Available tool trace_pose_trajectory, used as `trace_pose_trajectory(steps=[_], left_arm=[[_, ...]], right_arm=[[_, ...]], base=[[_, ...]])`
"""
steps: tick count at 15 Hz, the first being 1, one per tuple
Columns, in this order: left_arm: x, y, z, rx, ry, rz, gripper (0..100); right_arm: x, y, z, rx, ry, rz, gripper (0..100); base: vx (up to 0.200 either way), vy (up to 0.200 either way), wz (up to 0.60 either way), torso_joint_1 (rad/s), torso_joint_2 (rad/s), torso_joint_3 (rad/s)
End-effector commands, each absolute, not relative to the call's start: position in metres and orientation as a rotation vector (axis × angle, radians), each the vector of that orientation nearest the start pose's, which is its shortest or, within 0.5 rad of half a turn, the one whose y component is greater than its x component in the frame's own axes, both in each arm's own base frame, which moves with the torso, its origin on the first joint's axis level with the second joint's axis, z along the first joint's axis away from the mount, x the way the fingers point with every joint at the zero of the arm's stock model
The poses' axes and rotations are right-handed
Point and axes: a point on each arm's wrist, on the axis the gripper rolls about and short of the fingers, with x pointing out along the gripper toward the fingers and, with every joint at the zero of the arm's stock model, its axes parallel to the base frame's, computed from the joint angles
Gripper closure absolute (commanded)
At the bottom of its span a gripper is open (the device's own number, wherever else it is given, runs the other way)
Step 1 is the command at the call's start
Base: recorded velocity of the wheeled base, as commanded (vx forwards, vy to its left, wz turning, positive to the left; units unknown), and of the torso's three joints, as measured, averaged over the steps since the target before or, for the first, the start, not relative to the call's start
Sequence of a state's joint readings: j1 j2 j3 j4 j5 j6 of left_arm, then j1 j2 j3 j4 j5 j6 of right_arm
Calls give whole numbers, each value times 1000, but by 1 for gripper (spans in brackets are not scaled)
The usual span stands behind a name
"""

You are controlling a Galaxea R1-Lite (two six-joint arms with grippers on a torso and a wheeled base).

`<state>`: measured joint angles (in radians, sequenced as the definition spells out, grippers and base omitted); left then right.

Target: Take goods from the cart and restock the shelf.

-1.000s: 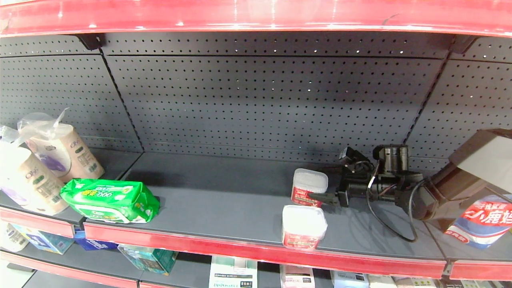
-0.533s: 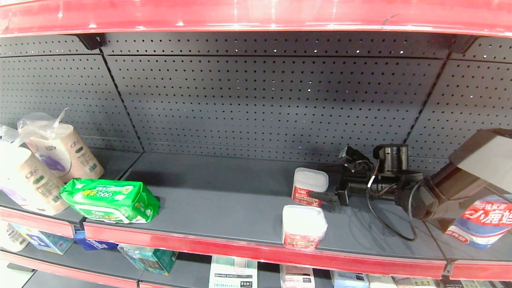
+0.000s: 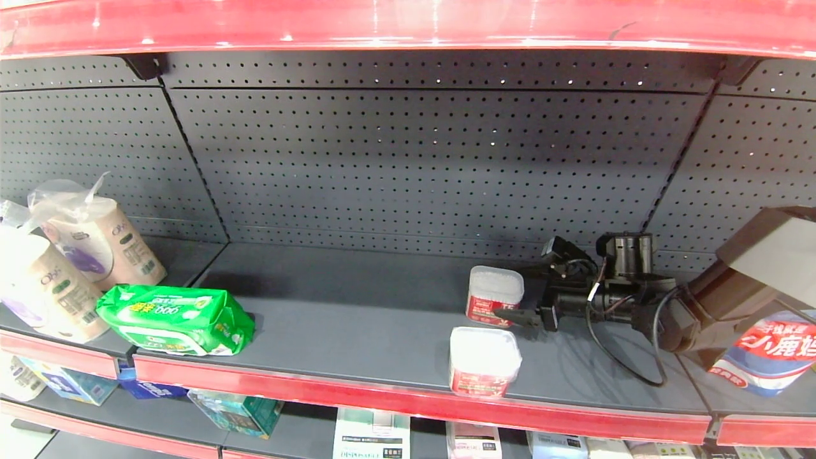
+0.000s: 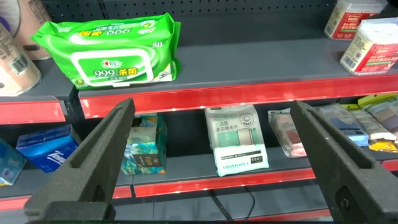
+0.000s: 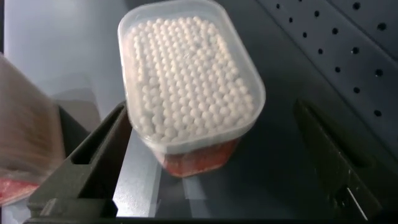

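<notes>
Two clear cotton swab boxes with red labels stand on the grey shelf (image 3: 357, 319). The rear box (image 3: 494, 293) (image 5: 189, 81) sits upright between the fingers of my right gripper (image 3: 517, 305) (image 5: 205, 168), which is open; one finger (image 5: 87, 168) is close beside it and the other finger (image 5: 333, 158) stands well apart. The front box (image 3: 483, 360) (image 5: 25, 143) stands near the shelf's red front edge. My left gripper (image 4: 211, 162) hangs open and empty in front of the shelves, below the green wipes pack (image 4: 109, 46). Both boxes (image 4: 373, 43) also appear far off in the left wrist view.
A green wipes pack (image 3: 175, 319) and wrapped tissue rolls (image 3: 76, 255) take up the shelf's left end. A blue and white pack (image 3: 771, 350) lies at the right under my arm. Lower shelves hold several packaged goods (image 4: 239, 140). The perforated back panel (image 3: 414, 159) closes the rear.
My right gripper has drawn back slightly to the right along the shelf. The rear swab box stays standing where it was. The left side is unchanged.
</notes>
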<state>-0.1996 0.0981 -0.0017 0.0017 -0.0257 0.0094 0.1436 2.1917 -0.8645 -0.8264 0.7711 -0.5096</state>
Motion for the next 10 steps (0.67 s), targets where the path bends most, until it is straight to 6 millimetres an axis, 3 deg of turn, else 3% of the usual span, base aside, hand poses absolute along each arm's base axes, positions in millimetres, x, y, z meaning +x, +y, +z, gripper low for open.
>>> trace_pose_trajectory(steps=[1, 10], left_arm=[[-15, 2, 78, 18, 97, -226, 0], [-15, 2, 78, 18, 97, -226, 0]], right_arm=[[367, 65, 45, -301, 261, 984, 0], [370, 60, 45, -300, 264, 964, 0]], base=[[0, 0, 0, 0, 0, 0], [0, 0, 0, 0, 0, 0]])
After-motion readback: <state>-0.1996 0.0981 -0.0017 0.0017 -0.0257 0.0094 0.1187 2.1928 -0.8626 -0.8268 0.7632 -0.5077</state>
